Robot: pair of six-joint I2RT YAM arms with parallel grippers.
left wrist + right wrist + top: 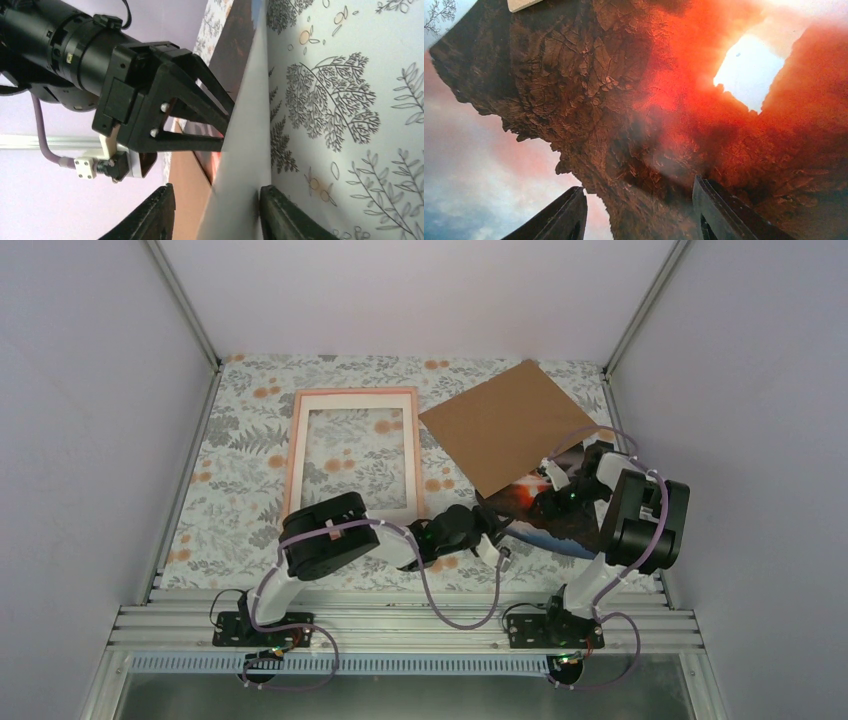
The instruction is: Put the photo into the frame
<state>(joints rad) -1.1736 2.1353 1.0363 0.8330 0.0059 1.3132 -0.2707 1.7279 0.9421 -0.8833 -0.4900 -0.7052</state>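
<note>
The photo [522, 495] lies at the right of the table, partly under the brown backing board; its red-orange rock print fills the right wrist view [624, 90]. My right gripper [553, 490] [639, 184] stands open, its fingertips set down on the printed face. The photo's near-left edge is lifted, and its white reverse [245, 165] shows in the left wrist view. There my left gripper [497, 540] [216, 189] is open and straddles that edge, with one finger [280, 215] against the white side and the other apart. The pink frame [293, 455] lies flat at the left centre.
A white border mat [355, 403] lies inside the frame's rails. The brown backing board [505, 425] [185, 185] rests skewed at the back right, overlapping the photo's far corner. Grey walls close in on both sides. The floral tablecloth [240, 480] covers the table.
</note>
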